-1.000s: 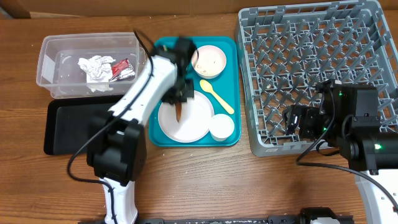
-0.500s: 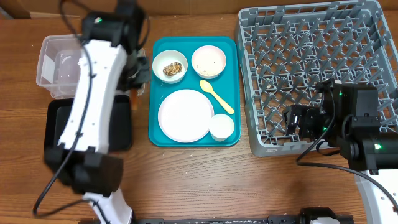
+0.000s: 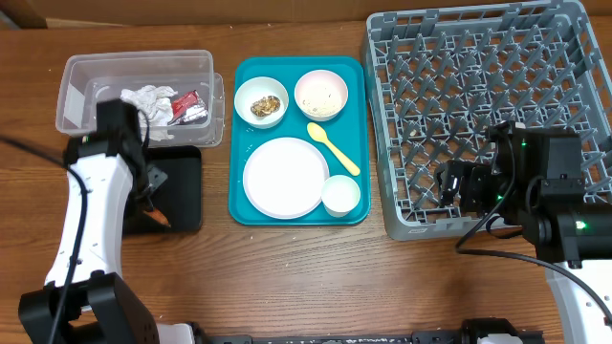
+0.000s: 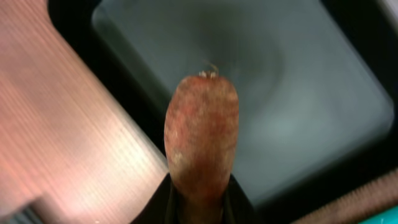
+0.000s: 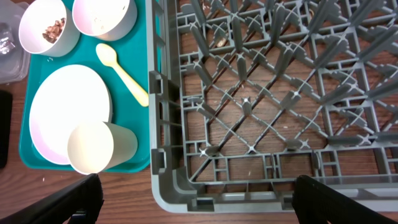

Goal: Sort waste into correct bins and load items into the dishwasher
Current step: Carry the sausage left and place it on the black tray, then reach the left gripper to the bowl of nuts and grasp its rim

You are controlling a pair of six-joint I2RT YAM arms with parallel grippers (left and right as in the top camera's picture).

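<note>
Brown food lump (image 4: 201, 134) has left the white plate (image 3: 285, 177) and now hangs over the black tray (image 3: 186, 191), pinched by its end in the left claw (image 4: 200, 202), which is clamped tight on it. It looks ready to drop. The right claw (image 5: 196, 202) waits spread wide and empty by the dish rack (image 3: 478, 96), and the dishes sit on the teal tray (image 3: 239, 205).
</note>
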